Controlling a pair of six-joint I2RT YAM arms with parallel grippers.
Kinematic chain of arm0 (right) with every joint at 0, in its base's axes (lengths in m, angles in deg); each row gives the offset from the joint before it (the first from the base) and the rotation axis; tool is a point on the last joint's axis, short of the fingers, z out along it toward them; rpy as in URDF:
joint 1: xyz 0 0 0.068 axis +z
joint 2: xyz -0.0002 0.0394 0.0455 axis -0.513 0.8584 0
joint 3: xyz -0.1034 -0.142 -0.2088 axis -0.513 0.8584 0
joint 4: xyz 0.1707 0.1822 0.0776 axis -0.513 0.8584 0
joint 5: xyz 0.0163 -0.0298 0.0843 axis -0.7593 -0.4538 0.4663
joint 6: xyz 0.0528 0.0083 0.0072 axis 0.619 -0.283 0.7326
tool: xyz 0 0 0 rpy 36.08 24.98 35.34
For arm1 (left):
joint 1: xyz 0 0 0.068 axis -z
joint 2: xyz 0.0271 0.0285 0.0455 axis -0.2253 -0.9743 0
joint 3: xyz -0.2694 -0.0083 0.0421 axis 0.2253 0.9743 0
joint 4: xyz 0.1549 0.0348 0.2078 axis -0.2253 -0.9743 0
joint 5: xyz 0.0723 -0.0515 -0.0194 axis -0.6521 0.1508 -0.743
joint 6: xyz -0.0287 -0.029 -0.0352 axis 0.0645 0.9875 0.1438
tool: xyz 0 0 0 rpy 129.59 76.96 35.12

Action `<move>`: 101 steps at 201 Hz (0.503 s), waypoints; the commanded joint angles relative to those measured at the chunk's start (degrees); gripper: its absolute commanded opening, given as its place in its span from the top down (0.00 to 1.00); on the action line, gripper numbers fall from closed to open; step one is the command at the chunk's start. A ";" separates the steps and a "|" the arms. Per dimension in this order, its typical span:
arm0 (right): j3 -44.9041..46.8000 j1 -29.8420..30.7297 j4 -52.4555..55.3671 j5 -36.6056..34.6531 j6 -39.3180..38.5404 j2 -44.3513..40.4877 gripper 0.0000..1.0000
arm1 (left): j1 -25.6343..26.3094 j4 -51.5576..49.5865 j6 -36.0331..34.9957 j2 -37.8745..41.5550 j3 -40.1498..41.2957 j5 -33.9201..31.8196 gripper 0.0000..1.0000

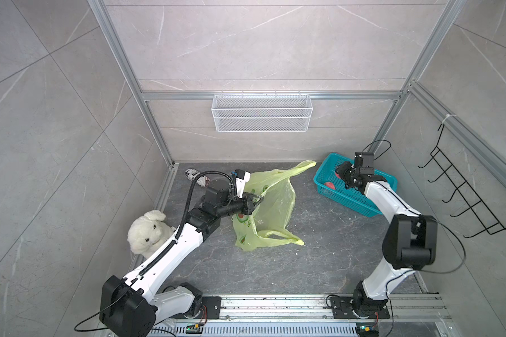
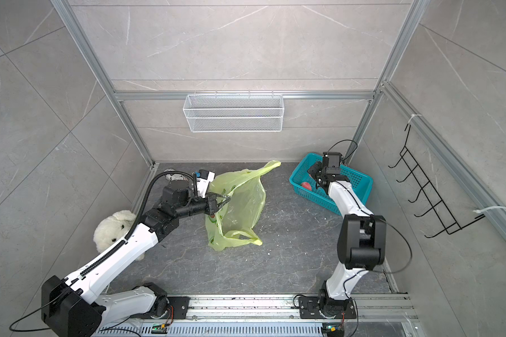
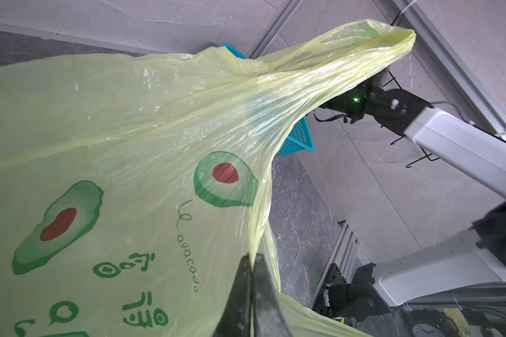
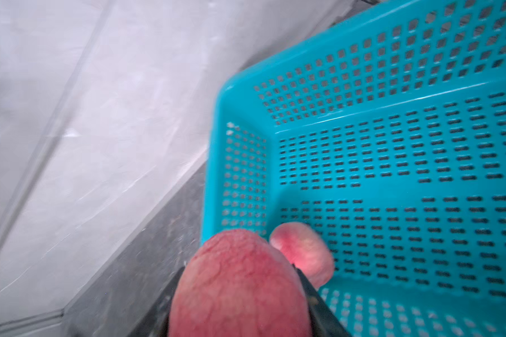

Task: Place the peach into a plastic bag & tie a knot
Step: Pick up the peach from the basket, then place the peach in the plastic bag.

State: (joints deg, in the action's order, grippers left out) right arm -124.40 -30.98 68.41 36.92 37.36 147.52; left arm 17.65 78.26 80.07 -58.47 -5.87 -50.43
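The plastic bag (image 1: 272, 204) (image 2: 243, 201) is yellow-green with avocado prints and stands half raised on the dark floor. My left gripper (image 1: 260, 199) (image 2: 228, 200) (image 3: 253, 258) is shut on the bag's rim (image 3: 259, 233), holding it up. One handle loop (image 1: 304, 166) points to the back and the other (image 1: 284, 237) lies at the front; no knot is in view. Over the teal basket (image 1: 360, 201) (image 4: 392, 163), my right gripper (image 1: 341, 173) (image 4: 240, 268) is shut on a pink-red peach (image 4: 240, 291). A second peach (image 1: 329, 185) (image 4: 304, 251) lies in the basket.
A white plush toy (image 1: 146, 230) sits by my left arm at the left wall. A small can (image 1: 195, 176) lies at the back left. On the back wall hangs a white wire basket (image 1: 262, 112); a black hook rack (image 1: 465, 198) is on the right wall.
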 commanded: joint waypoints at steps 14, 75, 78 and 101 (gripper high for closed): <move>8.25 12.02 2.09 -0.83 -1.37 -17.64 0.52 | 0.29 3.02 1.56 0.47 0.01 0.46 1.00; 16.33 31.97 11.62 3.16 1.41 -37.33 0.51 | 0.56 1.24 1.68 0.66 -0.28 -2.89 1.00; 16.63 32.74 11.28 3.33 1.83 -37.53 0.51 | 0.59 1.23 1.67 0.69 -0.29 -2.94 1.00; 14.79 38.25 11.88 2.94 2.17 -34.39 0.50 | 0.56 1.11 1.94 0.77 -0.40 -2.83 1.00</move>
State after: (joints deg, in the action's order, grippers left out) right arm -109.45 3.09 76.49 39.56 38.01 109.57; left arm 17.98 78.76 81.40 -58.47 -5.78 -52.58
